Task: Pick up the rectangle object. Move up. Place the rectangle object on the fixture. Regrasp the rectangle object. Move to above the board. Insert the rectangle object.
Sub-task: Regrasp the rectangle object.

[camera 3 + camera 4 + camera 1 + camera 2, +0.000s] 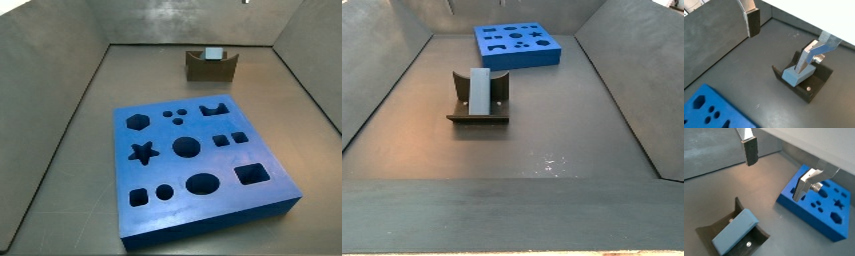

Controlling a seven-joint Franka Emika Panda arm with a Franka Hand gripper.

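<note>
The light grey-blue rectangle object (pixel 797 76) rests in the notch of the brown fixture (pixel 815 86), leaning between its two side walls; both side views show it there (pixel 211 55) (pixel 477 92). My gripper (pixel 777 50) hangs open and empty above the floor, apart from the block, which lies below and beyond one finger. In a wrist view the gripper (pixel 775 180) is between the block (pixel 734 230) in the fixture (pixel 759 242) and the blue board (pixel 825 210). The board (pixel 201 170) lies flat with several shaped holes. The gripper is out of both side views.
Grey sloping walls (pixel 67 80) enclose the dark floor (pixel 516 160) on all sides. The fixture (pixel 476 118) stands apart from the board (pixel 516 45), with bare floor between them.
</note>
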